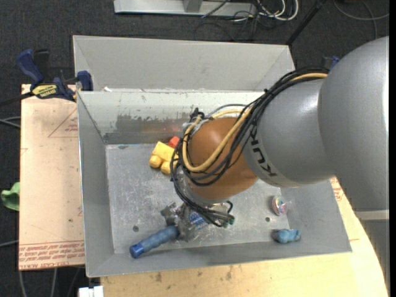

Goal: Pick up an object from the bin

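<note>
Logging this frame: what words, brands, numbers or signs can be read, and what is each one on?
"KU": on the grey arm, just beside its black cables; the rest of the word cannot be seen.
Small round shiny piece: any marking is too small to read.
Yellow block, blue stick, blue lump: no lettering that can be read.

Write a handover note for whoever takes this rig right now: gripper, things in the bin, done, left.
Gripper: low at the front of the bin, over the right end of a blue stick; grip cannot be told.
Others: yellow block at the back, blue lump and shiny disc front right.
Done: nothing lifted.
Left: grasp and lift one thing.
</note>
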